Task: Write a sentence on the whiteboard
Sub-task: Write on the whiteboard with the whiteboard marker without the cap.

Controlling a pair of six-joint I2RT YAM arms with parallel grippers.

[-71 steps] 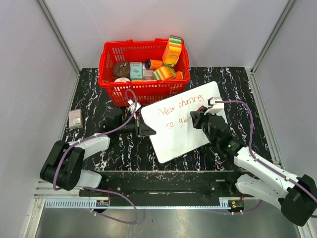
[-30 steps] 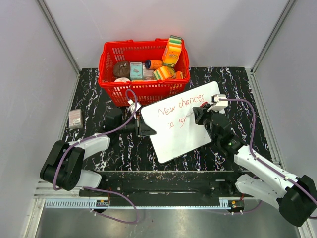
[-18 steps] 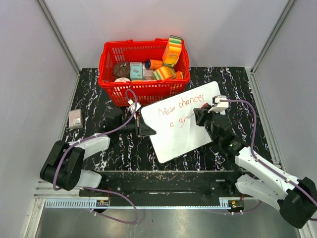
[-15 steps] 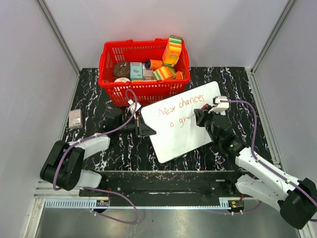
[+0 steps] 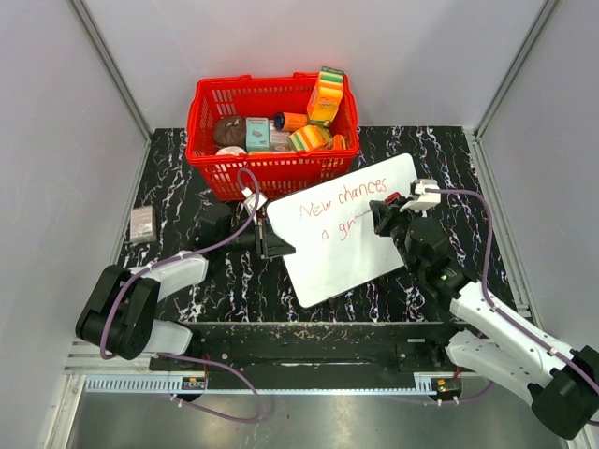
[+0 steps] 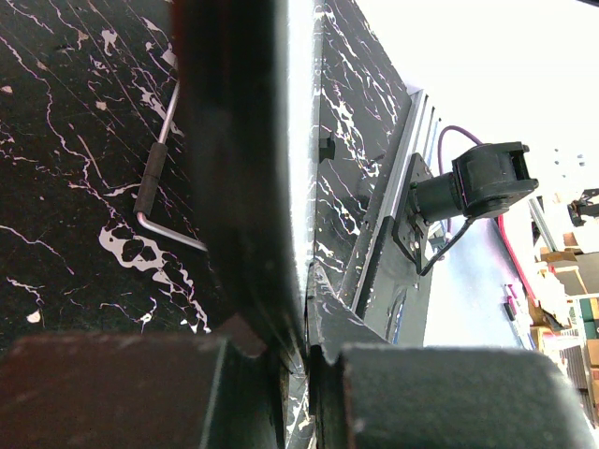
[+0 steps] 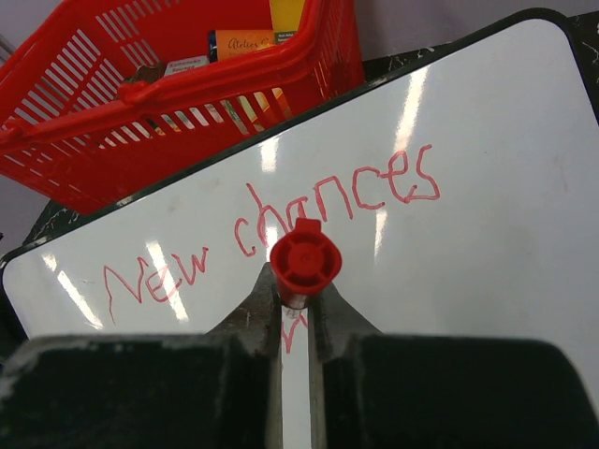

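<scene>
The whiteboard point(image 5: 342, 229) stands tilted back on the black marbled table, and also fills the right wrist view point(image 7: 487, 187). On it is red handwriting point(image 5: 342, 195) reading "New chances", with a shorter second line point(image 5: 344, 227) below; "New chances" also shows in the right wrist view point(image 7: 281, 224). My right gripper point(image 5: 382, 217) is shut on a red-capped marker point(image 7: 304, 265) held end-on against the board at the second line. My left gripper point(image 5: 279, 245) is shut on the whiteboard's left edge point(image 6: 301, 187), which runs between its jaws.
A red basket point(image 5: 271, 131) full of groceries stands just behind the board. A small grey box point(image 5: 142, 224) lies at the table's left edge. A bent metal rod point(image 6: 159, 178) lies on the table in the left wrist view. Grey walls enclose the table.
My right gripper has moved rightward along the second line with the marker, and more red letters have appeared there. The left gripper and the board have not moved.
</scene>
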